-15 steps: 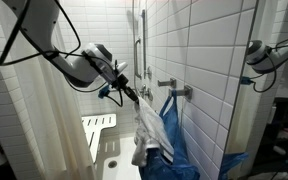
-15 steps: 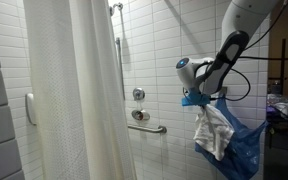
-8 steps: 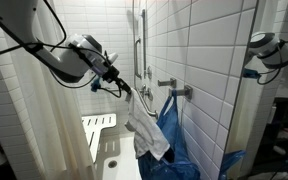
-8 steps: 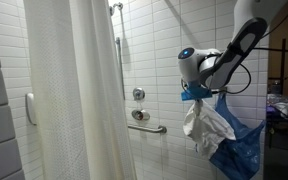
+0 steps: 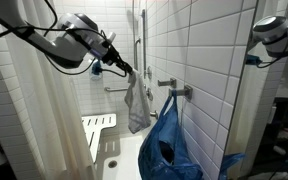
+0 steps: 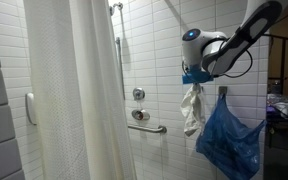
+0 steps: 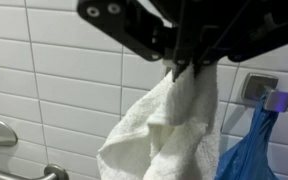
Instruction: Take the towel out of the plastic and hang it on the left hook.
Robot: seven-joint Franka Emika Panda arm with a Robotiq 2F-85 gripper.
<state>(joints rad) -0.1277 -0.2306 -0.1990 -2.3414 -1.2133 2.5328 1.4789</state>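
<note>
My gripper (image 5: pixel 125 69) (image 6: pixel 191 80) (image 7: pixel 185 70) is shut on the top of the towel (image 5: pixel 136 106) (image 6: pixel 191 109) (image 7: pixel 164 125), a limp white cloth that hangs free below it against the tiled wall. The plastic (image 5: pixel 169 148) (image 6: pixel 227 136) (image 7: pixel 252 152), a glossy blue bag, hangs by its handles from the nearer chrome hook (image 5: pixel 184 92) (image 7: pixel 258 88), beside the towel and apart from it. The left hook (image 5: pixel 163 83) is bare, just beyond the towel's top. In the wrist view the towel hides it.
A white shower curtain (image 6: pixel 84 100) hangs along the shower side. A horizontal grab bar (image 6: pixel 149 128) and a tall vertical bar (image 5: pixel 139 40) are fixed to the wall. A slatted shower seat (image 5: pixel 97 125) is mounted above the shower floor. A mirror is on the wall.
The gripper rose and drew back along the wall, lifting the towel fully out of the blue bag. The bag now hangs alone and the towel dangles clear.
</note>
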